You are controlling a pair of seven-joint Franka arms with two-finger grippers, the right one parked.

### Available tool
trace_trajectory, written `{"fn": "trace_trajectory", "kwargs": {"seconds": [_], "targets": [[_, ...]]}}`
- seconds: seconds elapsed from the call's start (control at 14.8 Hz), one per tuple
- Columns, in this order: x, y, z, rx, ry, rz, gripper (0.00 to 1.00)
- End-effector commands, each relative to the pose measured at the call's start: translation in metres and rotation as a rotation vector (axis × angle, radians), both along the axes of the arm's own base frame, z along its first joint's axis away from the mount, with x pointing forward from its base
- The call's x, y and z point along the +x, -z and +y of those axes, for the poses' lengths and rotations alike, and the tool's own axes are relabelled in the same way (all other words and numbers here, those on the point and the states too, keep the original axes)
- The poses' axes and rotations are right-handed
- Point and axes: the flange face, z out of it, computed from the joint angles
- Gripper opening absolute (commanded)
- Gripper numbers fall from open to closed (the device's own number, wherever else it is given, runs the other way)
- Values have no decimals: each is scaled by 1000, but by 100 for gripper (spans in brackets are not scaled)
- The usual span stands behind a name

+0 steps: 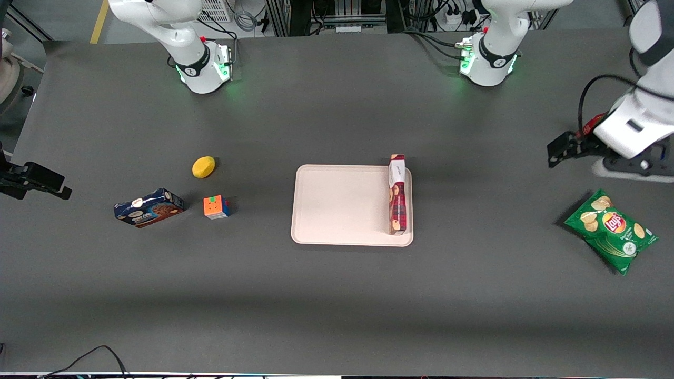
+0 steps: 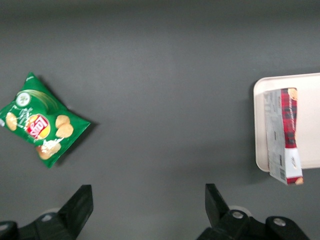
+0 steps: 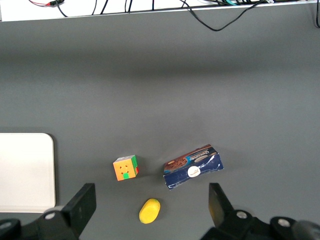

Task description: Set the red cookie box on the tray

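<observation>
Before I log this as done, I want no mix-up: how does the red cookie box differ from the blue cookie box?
The red cookie box is long, narrow and dark red; the blue cookie box is shorter and dark blue. The red one stands on edge on the tray, one end reaching past the rim; the blue one lies on the table toward the parked arm's end. Both show cookie pictures. The gripper hangs open above the table near the chip bag, holding neither.

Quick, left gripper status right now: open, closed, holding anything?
Left gripper: jaws open and empty, over bare table toward the working arm's end, near the green chip bag. The long dark-red cookie box sits on the pale pinkish-cream tray.
</observation>
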Motion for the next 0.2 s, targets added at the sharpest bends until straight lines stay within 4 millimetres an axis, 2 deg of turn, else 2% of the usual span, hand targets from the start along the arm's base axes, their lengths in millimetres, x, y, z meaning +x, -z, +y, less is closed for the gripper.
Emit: {"fn": "trace_trajectory", "kwargs": {"seconds": [0.0, 0.13], "targets": [[-21, -30, -1, 15, 22, 8, 100], [-24, -34, 0, 20, 23, 9, 100]]}}
